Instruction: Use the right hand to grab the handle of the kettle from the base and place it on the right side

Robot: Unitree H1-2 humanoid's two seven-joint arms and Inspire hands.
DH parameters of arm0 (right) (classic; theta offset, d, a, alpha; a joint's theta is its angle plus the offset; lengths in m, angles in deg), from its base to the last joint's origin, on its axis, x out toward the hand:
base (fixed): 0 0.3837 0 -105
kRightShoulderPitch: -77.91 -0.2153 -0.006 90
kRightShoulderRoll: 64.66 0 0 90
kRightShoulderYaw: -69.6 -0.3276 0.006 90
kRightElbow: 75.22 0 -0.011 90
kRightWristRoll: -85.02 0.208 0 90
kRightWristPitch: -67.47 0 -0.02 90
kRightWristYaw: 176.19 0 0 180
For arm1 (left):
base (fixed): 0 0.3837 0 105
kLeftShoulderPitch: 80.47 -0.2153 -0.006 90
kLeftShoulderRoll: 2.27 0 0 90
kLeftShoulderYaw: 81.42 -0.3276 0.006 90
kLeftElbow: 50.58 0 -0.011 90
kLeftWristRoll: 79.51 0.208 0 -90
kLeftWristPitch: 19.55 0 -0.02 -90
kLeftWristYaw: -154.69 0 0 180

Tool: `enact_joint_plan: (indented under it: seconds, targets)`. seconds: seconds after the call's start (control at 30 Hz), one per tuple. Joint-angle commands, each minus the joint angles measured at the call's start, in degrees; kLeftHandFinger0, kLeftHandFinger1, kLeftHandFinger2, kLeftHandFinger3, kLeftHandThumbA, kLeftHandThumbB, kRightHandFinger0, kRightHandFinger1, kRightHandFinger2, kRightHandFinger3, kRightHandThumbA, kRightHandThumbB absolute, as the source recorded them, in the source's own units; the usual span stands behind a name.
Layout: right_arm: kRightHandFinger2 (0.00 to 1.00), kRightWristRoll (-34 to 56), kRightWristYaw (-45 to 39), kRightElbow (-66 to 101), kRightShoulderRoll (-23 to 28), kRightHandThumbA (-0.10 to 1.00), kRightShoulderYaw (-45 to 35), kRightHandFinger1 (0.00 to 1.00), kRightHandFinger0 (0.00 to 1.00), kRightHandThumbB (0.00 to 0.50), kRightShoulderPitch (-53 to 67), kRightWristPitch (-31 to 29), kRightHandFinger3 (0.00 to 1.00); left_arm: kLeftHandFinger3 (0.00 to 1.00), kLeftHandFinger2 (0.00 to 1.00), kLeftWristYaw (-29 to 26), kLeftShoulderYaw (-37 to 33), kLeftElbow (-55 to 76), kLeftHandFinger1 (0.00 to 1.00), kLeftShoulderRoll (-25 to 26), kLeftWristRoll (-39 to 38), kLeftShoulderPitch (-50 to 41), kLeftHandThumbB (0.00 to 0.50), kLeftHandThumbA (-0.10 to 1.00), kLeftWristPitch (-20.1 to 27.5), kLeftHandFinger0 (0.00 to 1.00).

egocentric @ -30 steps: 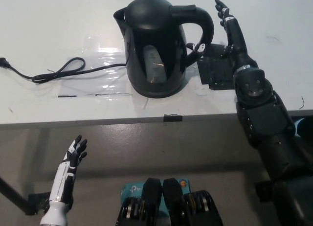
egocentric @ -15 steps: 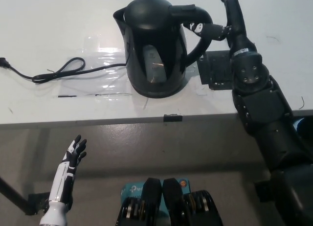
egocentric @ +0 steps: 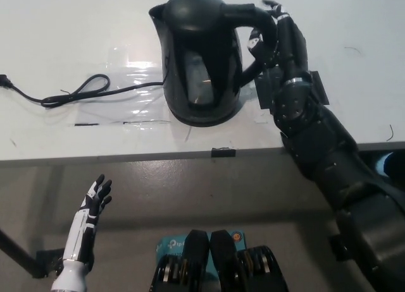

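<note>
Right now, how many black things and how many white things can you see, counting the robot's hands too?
Black: at least 4 - kettle, power cord, right hand at the kettle's handle, square plate on the table
White: 2 - table, left hand resting below the table's edge, fingers apart
Total: at least 6

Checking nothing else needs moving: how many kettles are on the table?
1. The black kettle stands on its base at the table's middle, with the right hand at its handle. The left hand rests below the table edge. None looks hidden.
</note>
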Motion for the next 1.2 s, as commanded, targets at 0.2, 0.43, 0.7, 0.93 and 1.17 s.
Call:
enact_joint_plan:
  seconds: [0.2, 0.43, 0.7, 0.93, 1.17]
  targets:
    - [0.76, -2.2, 11.6, -1.7, -0.3, -0.1, 1.8, 0.33, 0.0, 0.12, -7.4, -5.7, 0.69, 1.0, 1.0, 0.9, 0.6, 0.1, 1.0, 0.8, -1.7, 1.2, 0.5, 1.0, 2.2, 1.0]
    - [0.77, 2.6, 10.8, 1.4, -0.6, -0.1, -3.4, 0.28, 0.0, 0.123, -9.6, -8.4, 0.76, 1.0, 1.0, 1.1, 0.6, 0.7, 1.0, 0.6, -1.9, 0.5, 0.5, 1.0, 1.6, 1.0]
    - [0.55, 3.6, 11.3, 6.7, 0.5, -0.1, -8.3, 0.07, 0.0, 0.147, -12.0, -8.2, 0.64, 1.0, 1.0, 1.4, 0.7, 0.8, 1.0, 0.6, -2.2, 0.2, 0.5, 1.0, 1.4, 1.0]
    - [0.45, 2.5, 14.5, 8.2, 3.5, -0.1, -9.8, 0.0, 0.0, 0.12, -11.1, -8.1, 0.49, 1.0, 1.0, 1.4, 0.8, 1.2, 1.0, 0.9, -2.0, -0.3, 0.5, 1.0, 1.0, 1.0]
    - [0.36, 4.1, 13.4, 6.0, 7.2, -0.1, -12.0, 0.0, 0.0, 0.114, -10.7, -9.7, 0.45, 1.0, 1.0, 1.3, 1.3, 1.2, 1.0, 1.2, -2.3, 0.2, 0.5, 1.0, 0.8, 1.0]
